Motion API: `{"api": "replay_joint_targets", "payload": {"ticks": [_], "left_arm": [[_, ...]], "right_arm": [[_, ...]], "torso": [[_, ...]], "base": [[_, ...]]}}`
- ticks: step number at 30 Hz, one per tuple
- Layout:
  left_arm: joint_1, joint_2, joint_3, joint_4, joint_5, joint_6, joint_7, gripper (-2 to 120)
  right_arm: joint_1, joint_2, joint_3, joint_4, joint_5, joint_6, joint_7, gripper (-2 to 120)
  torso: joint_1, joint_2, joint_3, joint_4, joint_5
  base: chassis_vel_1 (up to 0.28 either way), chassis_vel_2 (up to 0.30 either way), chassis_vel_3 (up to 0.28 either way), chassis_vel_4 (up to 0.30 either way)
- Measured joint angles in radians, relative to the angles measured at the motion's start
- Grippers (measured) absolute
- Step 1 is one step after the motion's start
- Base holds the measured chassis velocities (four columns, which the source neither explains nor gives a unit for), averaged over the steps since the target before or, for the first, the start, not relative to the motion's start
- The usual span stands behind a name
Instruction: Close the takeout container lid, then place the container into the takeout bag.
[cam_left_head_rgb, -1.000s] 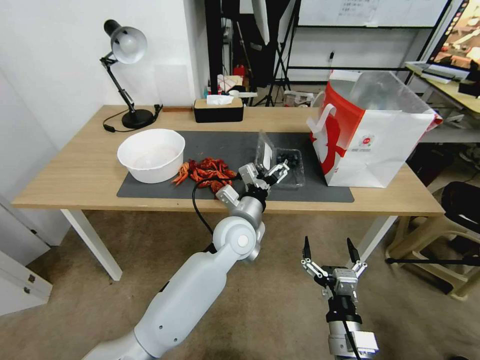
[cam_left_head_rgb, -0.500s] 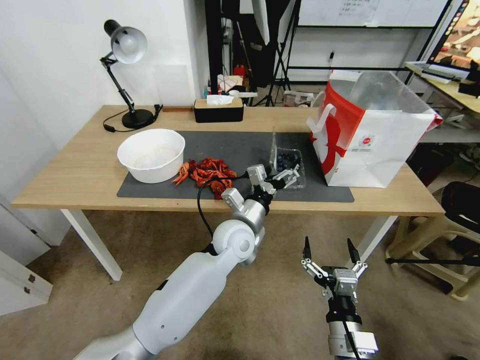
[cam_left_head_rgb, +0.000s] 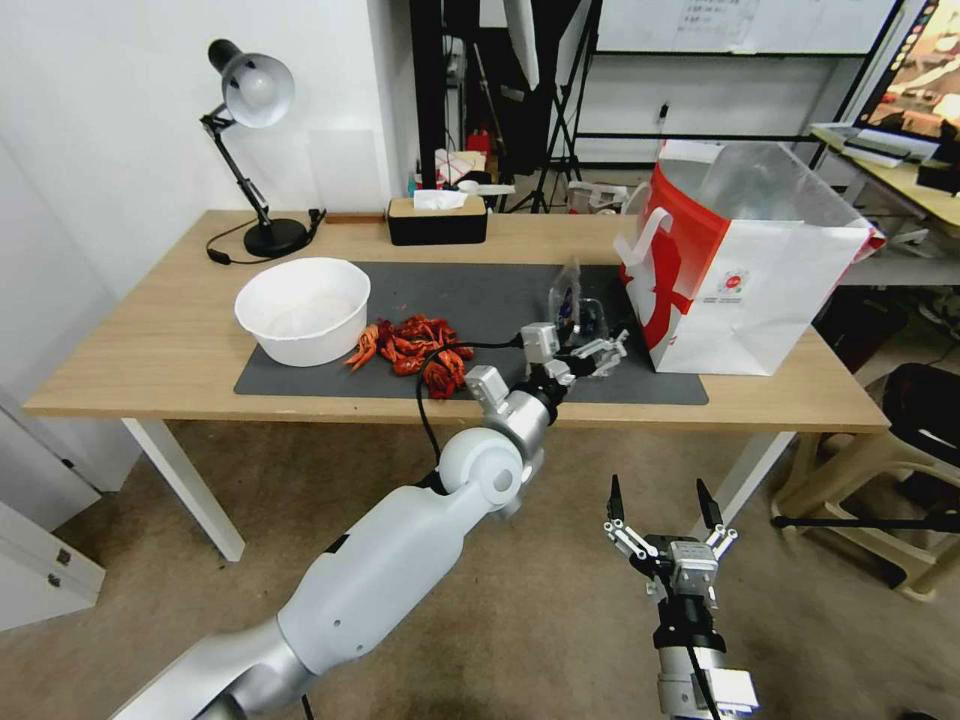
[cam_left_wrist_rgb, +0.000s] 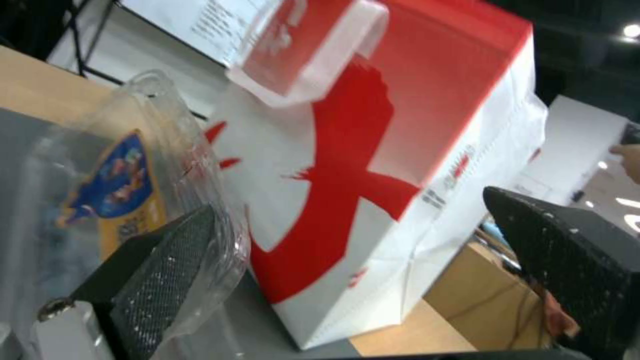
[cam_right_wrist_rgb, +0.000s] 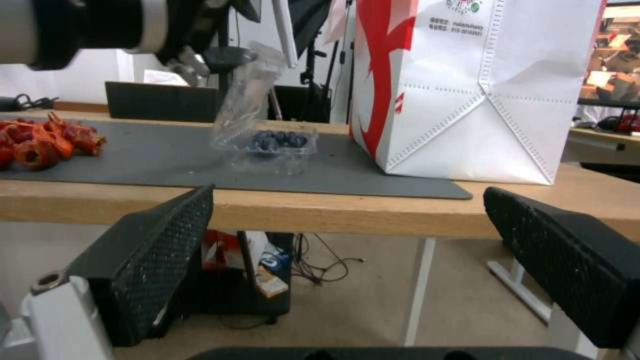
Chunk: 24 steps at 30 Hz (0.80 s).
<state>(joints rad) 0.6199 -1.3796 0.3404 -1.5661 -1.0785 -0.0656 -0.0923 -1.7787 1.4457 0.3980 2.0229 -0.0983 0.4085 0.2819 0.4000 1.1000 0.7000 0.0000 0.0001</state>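
The takeout container (cam_left_head_rgb: 590, 322) sits on the dark mat (cam_left_head_rgb: 470, 290) just left of the takeout bag (cam_left_head_rgb: 745, 270), blueberries (cam_right_wrist_rgb: 277, 140) showing in its lower half. Its clear lid (cam_left_head_rgb: 566, 290) stands almost upright. My left gripper (cam_left_head_rgb: 592, 350) is open beside the lid. In the left wrist view one finger pad (cam_left_wrist_rgb: 167, 260) rests against the lid (cam_left_wrist_rgb: 120, 165), with the bag (cam_left_wrist_rgb: 373, 165) close behind. My right gripper (cam_left_head_rgb: 657, 487) hangs open below the table's front edge, away from the container (cam_right_wrist_rgb: 273, 150).
A big white bowl (cam_left_head_rgb: 302, 310) and a heap of red crayfish (cam_left_head_rgb: 415, 350) lie on the mat's left half. A desk lamp (cam_left_head_rgb: 250, 150) and a tissue box (cam_left_head_rgb: 437, 218) stand at the back. The bag (cam_right_wrist_rgb: 480, 90) stands near the table's right end.
My left gripper has moved right toward the bag, swinging the lid from leaning left up to nearly upright. The container's tray has stayed in place. The right arm has stayed put.
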Motion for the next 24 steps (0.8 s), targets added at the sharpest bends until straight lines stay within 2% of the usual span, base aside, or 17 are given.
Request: {"api": "replay_joint_targets", "payload": {"ticks": [4, 7, 8, 11, 16, 19, 22, 23, 24], "left_arm": [[-0.029, -0.021, 0.009, 0.024, -0.079, 0.046, -0.039, 100], [-0.052, -0.046, -0.003, 0.044, -0.192, 0.1, -0.106, 100], [-0.052, -0.046, -0.003, 0.044, -0.192, 0.1, -0.106, 100], [-0.076, -0.075, -0.044, 0.065, -0.303, 0.168, -0.201, 99], [-0.092, -0.082, -0.062, 0.086, -0.327, 0.205, -0.263, 95], [-0.093, -0.079, -0.061, 0.086, -0.323, 0.231, -0.297, 88], [-0.096, -0.079, -0.054, 0.085, -0.296, 0.265, -0.343, 74], [-0.096, -0.079, -0.054, 0.085, -0.296, 0.265, -0.343, 74], [-0.099, -0.079, -0.049, 0.084, -0.285, 0.275, -0.354, 67]], "right_arm": [[0.001, 0.003, 0.0, 0.0, -0.002, 0.0, 0.002, 100], [0.001, 0.005, -0.001, 0.0, -0.003, 0.0, 0.002, 100], [0.001, 0.005, -0.001, 0.0, -0.003, 0.0, 0.002, 100], [0.003, 0.009, -0.003, -0.001, -0.003, 0.0, 0.002, 100], [0.007, 0.014, -0.007, -0.004, -0.005, 0.0, 0.002, 100], [0.011, 0.015, -0.008, -0.005, -0.005, -0.001, 0.002, 100], [0.015, 0.016, -0.013, -0.003, -0.005, -0.004, -0.003, 100], [0.015, 0.016, -0.013, -0.003, -0.005, -0.004, -0.003, 100], [0.016, 0.015, -0.014, 0.005, -0.004, -0.008, -0.006, 100]], "torso": [[0.0, 0.0, 0.0, -0.0001, 0.0], [0.0, 0.0, 0.0, -0.0001, -0.0001], [0.0, 0.0, 0.0, -0.0001, -0.0001], [0.0, 0.0, 0.0, -0.0001, -0.0001], [0.0, 0.0, 0.0, 0.0001, 0.0], [0.0, 0.0, 0.0, 0.0, -0.0001], [0.0, 0.0, 0.0, 0.0001, -0.0001], [0.0, 0.0, 0.0, 0.0001, -0.0001], [0.0, 0.0, 0.0, 0.0, -0.0001]], "base": [[0.0, 0.0, 0.0, 0.0], [0.0, 0.0, 0.0, 0.0], [0.0, 0.0, 0.0, 0.0], [0.0, 0.0, 0.0, 0.0], [0.0, 0.0, 0.0, 0.0], [0.0, 0.0, 0.0, 0.0], [0.0, 0.0, 0.0, 0.0], [0.0, 0.0, 0.0, 0.0], [0.0, 0.0, 0.0, 0.0]]}}
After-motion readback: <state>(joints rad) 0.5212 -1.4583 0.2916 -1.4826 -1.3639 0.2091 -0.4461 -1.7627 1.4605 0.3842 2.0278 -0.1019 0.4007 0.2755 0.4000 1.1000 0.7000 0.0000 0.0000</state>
